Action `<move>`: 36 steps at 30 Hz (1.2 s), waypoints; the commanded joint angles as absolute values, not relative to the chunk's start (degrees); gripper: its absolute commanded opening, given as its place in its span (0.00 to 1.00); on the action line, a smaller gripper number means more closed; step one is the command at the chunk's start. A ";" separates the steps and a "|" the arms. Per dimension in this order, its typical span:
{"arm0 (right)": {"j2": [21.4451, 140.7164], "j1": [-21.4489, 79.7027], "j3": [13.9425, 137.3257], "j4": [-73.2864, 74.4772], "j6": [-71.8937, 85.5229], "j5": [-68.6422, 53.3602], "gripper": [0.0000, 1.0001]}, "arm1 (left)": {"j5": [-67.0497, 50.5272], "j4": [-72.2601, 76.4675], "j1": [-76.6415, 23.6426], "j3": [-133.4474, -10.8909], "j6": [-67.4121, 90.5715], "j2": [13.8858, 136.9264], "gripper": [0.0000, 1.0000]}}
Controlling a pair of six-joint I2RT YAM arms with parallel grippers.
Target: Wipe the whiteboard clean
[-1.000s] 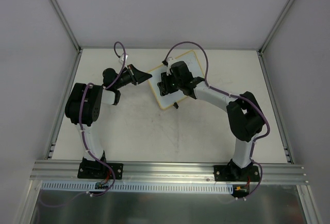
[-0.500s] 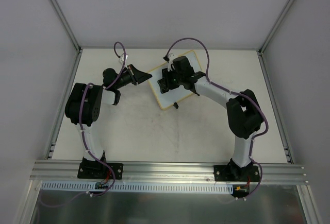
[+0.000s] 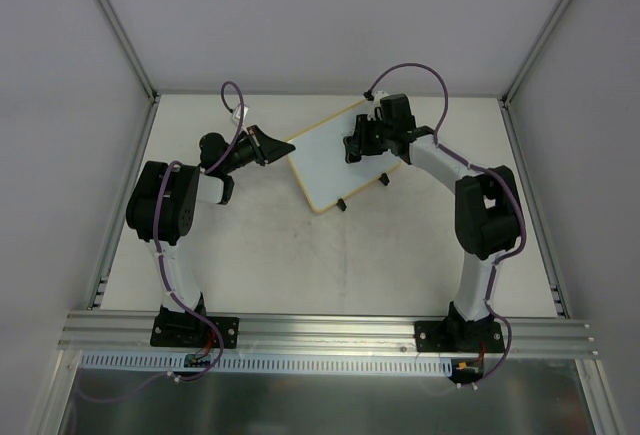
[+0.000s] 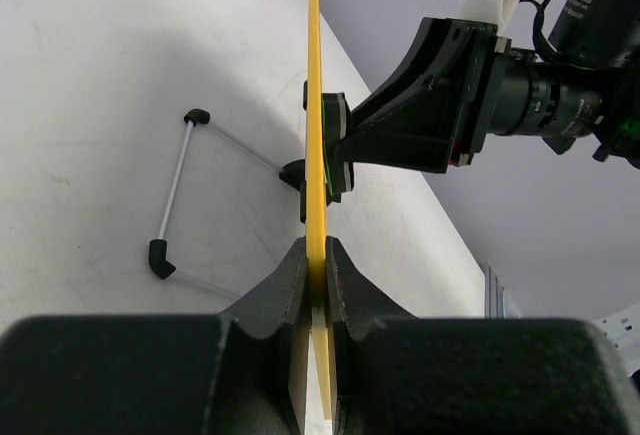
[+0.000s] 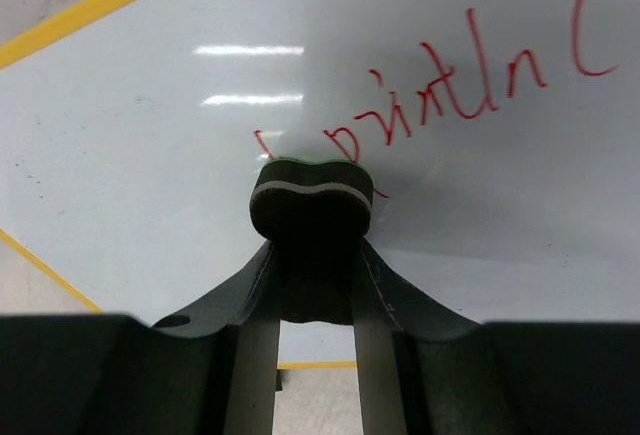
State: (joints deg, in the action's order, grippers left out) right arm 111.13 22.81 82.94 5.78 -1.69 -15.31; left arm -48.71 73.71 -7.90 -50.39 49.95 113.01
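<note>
**Desk:** What could go wrong here?

**Arm:** My right gripper (image 5: 312,255) is clamped on a small black eraser block (image 5: 312,195), apparently pressed to the white, yellow-framed whiteboard (image 3: 320,160) near the far edge of the pale table (image 3: 250,255). If I push too hard, the board may twist out of my left gripper (image 4: 315,255), which is pinched on its rim.

**Desk:** Room to move?

**Arm:** Red handwriting (image 5: 450,85) lies just ahead, but the frame is close and an overshoot would slip off the board.

From above and behind the near edge, we look down over the whole pale worktop (image 3: 250,255). Our wrist views sit close: the left edge-on to the small yellow-framed whiteboard (image 4: 315,105), the right facing its surface. All three share it.
</note>
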 commanded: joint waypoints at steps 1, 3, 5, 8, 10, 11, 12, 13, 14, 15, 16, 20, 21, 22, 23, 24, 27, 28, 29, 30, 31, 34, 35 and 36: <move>115.31 19.25 82.79 5.54 -2.29 -10.37 0.00 | -53.53 78.66 -9.14 -49.57 47.11 110.74 0.00; 115.93 18.11 82.97 5.45 -2.20 -10.37 0.00 | -53.53 78.66 -9.14 -49.57 47.11 110.74 0.00; 116.54 17.14 83.06 5.45 -2.20 -10.20 0.00 | -53.52 78.57 -9.14 -49.57 47.11 110.66 0.00; 117.33 16.00 83.50 5.45 -2.28 -10.37 0.00 | -53.61 78.40 -9.14 -49.57 46.93 110.57 0.00; 117.60 15.56 83.67 5.45 -1.93 -10.28 0.00 | -53.53 78.40 -9.14 -49.57 46.93 110.65 0.00; 117.77 15.21 83.67 5.45 -1.93 -10.46 0.00 | -53.53 78.40 -9.14 -49.57 46.85 110.74 0.00; 117.86 15.12 83.76 5.45 -1.93 -9.94 0.00 | -53.53 78.40 -9.14 -49.66 46.93 110.74 0.00; 117.95 14.94 83.76 5.45 -1.93 -9.67 0.00 | -53.53 78.40 -9.14 -49.66 46.85 110.74 0.00; 117.95 14.59 83.76 5.45 -1.85 -9.67 0.00 | -53.53 78.40 -9.14 -49.66 46.93 110.74 0.00; 117.95 14.42 83.93 5.54 -1.85 -9.49 0.00 | -53.53 78.40 -9.05 -49.66 46.93 110.83 0.00; 117.86 14.24 84.20 5.62 -1.76 -9.14 0.00 | -53.61 78.40 -9.14 -49.75 46.93 110.83 0.00; 118.04 13.19 85.33 6.59 -2.28 -8.00 0.00 | -53.61 78.22 -9.05 -49.66 46.76 110.65 0.00; 118.12 13.01 85.78 7.03 -2.46 -7.82 0.00 | -53.70 78.22 -9.14 -49.66 46.76 110.74 0.00; 118.56 12.83 86.04 7.47 -2.55 -7.82 0.00 | -53.61 78.22 -9.14 -49.66 46.76 110.74 0.00; 118.74 12.48 86.74 7.73 -2.72 -7.74 0.00 | -53.70 78.22 -9.14 -49.66 46.67 110.74 0.00; 118.91 12.31 87.01 8.00 -2.72 -7.73 0.00 | -53.70 78.31 -9.14 -49.66 46.76 110.92 0.00; 119.88 11.78 87.97 8.44 -2.64 -8.17 0.00 | -53.70 78.40 -9.14 -49.66 46.85 111.01 0.00; 119.97 11.86 88.07 8.44 -2.46 -8.87 0.00 | -53.70 78.40 -9.14 -49.75 46.93 111.01 0.00; 120.06 11.95 88.15 8.44 -2.29 -9.31 0.00 | -53.70 78.40 -9.14 -49.75 46.93 111.01 0.00; 119.97 12.21 88.42 8.44 -2.11 -10.01 0.00 | -53.70 78.40 -9.14 -49.75 46.93 111.01 0.00; 119.88 12.56 88.42 8.44 -2.28 -9.85 0.00 | -53.70 78.40 -9.14 -49.83 46.93 111.01 0.00; 119.09 14.67 88.59 8.44 -2.98 -8.97 0.00 | -53.70 78.49 -9.14 -49.92 47.02 111.01 0.00; 118.74 16.07 88.68 8.44 -3.16 -8.79 0.00 | -53.70 78.40 -9.14 -49.92 47.02 111.01 0.00; 118.31 16.78 88.77 8.52 -3.25 -8.70 0.00 | -53.70 78.40 -9.14 -49.92 47.02 111.01 0.00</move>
State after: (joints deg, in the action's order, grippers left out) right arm 115.46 14.81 88.09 9.45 -0.69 -17.06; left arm -48.56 73.52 -8.21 -50.30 50.26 112.92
